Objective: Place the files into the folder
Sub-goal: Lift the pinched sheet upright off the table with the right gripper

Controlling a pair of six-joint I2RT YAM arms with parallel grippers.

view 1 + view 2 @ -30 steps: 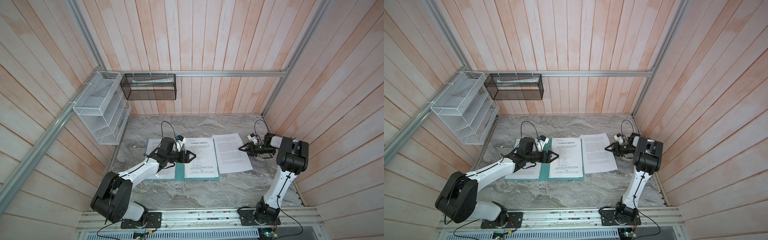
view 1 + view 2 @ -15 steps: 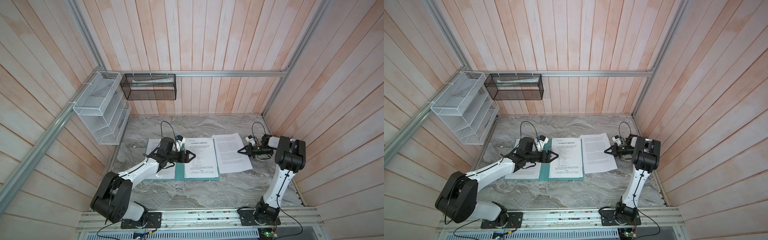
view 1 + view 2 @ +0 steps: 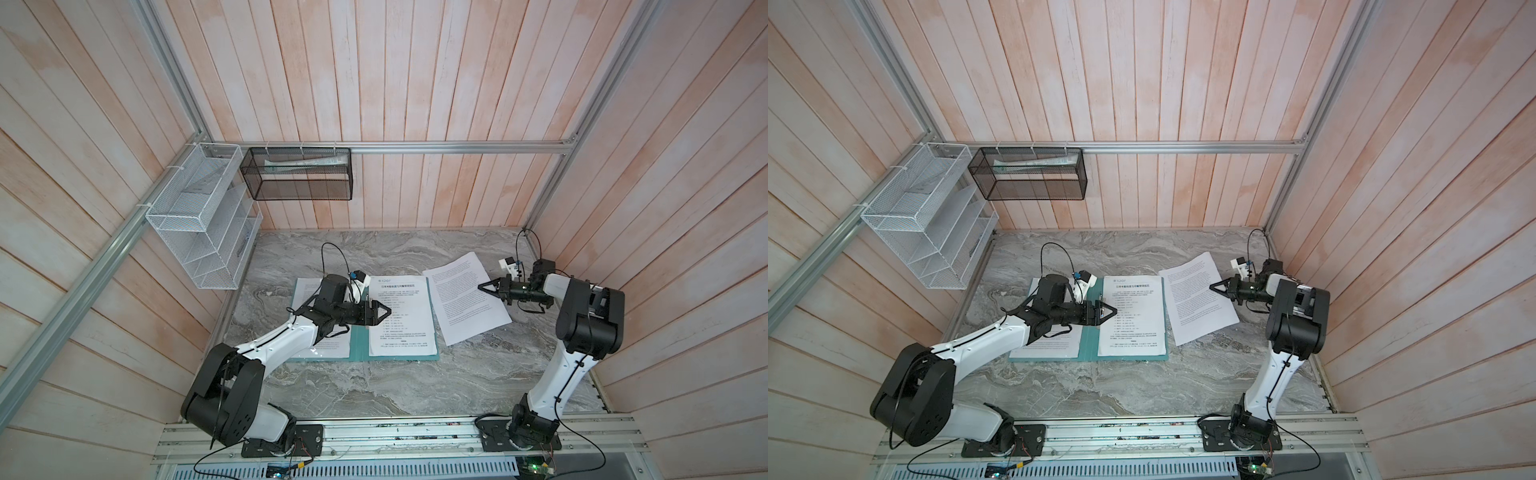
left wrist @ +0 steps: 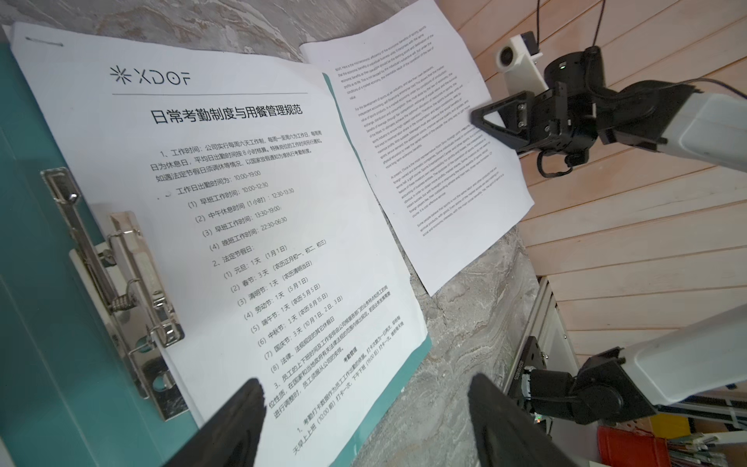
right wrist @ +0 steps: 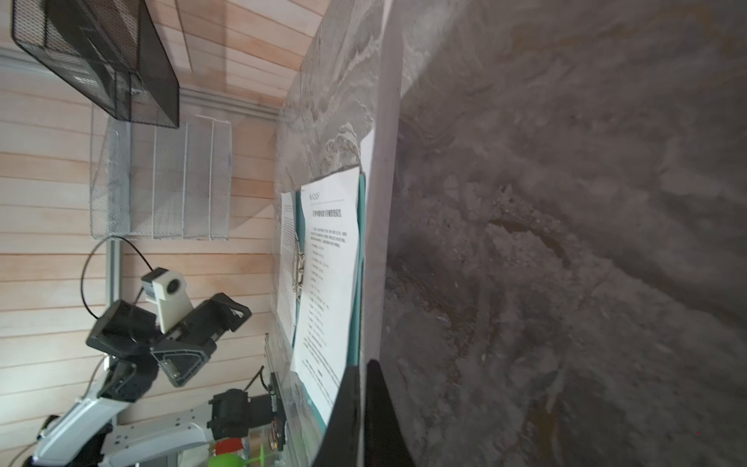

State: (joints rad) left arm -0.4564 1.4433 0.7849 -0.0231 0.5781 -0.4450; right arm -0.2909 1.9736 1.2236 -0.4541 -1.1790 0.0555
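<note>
Showing a teal folder spread open and flat in the middle of the table, spine running front to back. Carrying a headed sheet on the right flap, inner edge beside the metal clip, and a third sheet on the left flap, partly hidden under the left arm. Hovering with the left gripper above the spine and the headed sheet's inner edge, fingers spread wide, nothing between them. Pinching the right edge of the loose sheet with the right gripper, fingers pressed together on the paper, that edge appearing raised a little off the table in the right wrist view. Lying otherwise on the table just right of the folder, skewed, meeting the folder's far right corner; impossible to tell which lies on top there. Backed by a white rack on the left wall and a black basket with rolled papers on the rear rail, both well apart from the grippers.
</note>
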